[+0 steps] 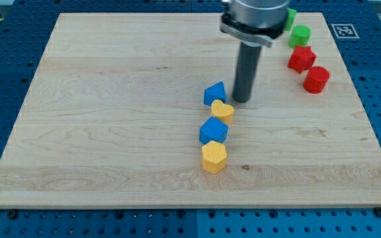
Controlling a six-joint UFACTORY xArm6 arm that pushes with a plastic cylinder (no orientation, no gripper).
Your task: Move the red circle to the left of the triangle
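The red circle (316,79) lies near the board's right edge, toward the view's top. The blue triangle (214,93) sits near the board's middle. My tip (241,100) rests on the board just to the right of the blue triangle and just above the yellow heart (222,110). It is far to the left of the red circle. A red star-shaped block (301,59) lies just above and left of the red circle.
A blue cube (213,130) and a yellow hexagon (213,157) lie in a column below the yellow heart. A green round block (300,35) and another green block (290,18), partly hidden by the arm, sit at the top right.
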